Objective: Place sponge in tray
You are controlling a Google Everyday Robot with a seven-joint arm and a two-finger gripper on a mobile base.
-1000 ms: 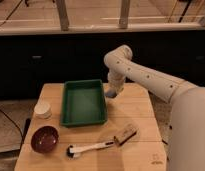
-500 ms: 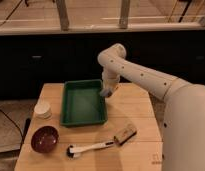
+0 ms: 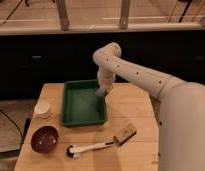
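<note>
Over the wooden table [image 3: 136, 107], claw [image 3: 102, 91] clamped on sponge [image 3: 100, 92] has moved left above tray's [image 3: 84, 120] right rim.

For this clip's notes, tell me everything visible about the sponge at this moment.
The sponge shows as a small blue-grey pad, soft-looking, only partly visible. It hangs at the tip of the gripper, whose fingers are shut on it, over the right edge of the green tray. It is lifted, not resting on the tray floor or the wooden table. Nothing but the gripper appears to touch it. Its far side and exact shape are hidden by the gripper.
</note>
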